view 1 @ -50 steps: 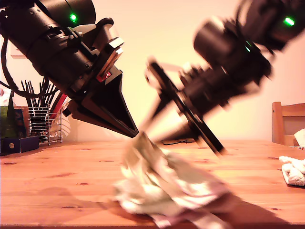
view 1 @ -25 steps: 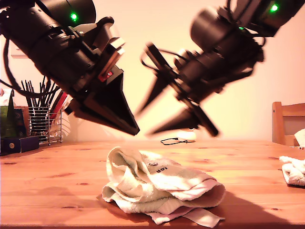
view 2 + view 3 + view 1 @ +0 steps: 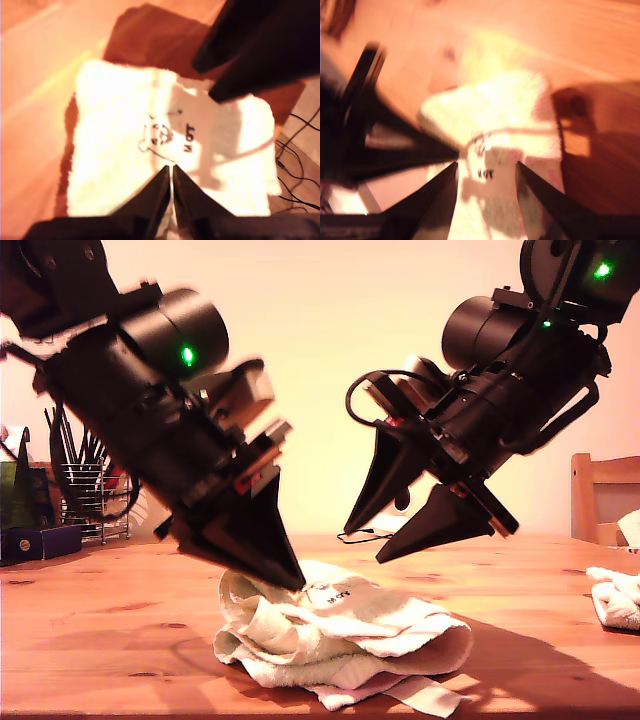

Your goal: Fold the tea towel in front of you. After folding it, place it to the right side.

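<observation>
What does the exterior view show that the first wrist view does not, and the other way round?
Only the exterior view shows the wire utensil rack, the chair and a second white cloth at that view's right edge. Only the first wrist view shows my first tool from behind, jaws shut, and cables past the table's edge. Both show the tea towel with its printed label and my second tool, open.

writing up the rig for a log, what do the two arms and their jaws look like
Both arms are black, with thick cylindrical bodies and a green indicator light on each. My first gripper ends in long, pointed, wedge-shaped black jaws, with a small red part showing on the body above them. My second gripper has the same tapered black jaws, and a looped black cable runs beside its wrist.
</observation>
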### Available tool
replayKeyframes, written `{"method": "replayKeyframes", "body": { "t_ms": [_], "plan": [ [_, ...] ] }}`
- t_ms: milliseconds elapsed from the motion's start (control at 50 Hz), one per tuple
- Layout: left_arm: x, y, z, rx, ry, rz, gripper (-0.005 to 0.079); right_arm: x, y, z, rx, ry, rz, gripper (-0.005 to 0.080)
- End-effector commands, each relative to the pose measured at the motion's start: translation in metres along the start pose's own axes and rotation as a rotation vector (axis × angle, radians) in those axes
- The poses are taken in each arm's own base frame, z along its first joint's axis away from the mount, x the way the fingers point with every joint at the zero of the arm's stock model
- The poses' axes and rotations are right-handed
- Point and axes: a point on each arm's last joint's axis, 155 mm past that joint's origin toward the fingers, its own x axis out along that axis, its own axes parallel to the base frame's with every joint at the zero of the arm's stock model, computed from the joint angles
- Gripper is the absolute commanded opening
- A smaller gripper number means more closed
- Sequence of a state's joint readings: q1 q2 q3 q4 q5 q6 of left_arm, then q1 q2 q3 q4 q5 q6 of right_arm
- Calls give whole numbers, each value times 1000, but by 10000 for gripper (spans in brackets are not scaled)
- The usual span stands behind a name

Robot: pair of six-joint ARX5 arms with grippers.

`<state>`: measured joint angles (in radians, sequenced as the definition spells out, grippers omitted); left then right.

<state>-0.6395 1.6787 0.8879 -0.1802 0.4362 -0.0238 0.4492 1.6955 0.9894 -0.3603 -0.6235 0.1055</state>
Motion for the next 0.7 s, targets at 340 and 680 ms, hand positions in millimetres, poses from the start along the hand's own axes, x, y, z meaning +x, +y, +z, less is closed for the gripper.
{"method": "replayKeyframes", "body": {
  "t_ms": [340, 680],
  "plan": [
    [17, 7, -40, -2, 132, -3, -24, 10, -33, -21, -130, 95, -134, 336],
    [23, 10, -51, 4, 166, -5, -24, 33, -41, -49, -55, 194, -81, 336]
  ]
}}
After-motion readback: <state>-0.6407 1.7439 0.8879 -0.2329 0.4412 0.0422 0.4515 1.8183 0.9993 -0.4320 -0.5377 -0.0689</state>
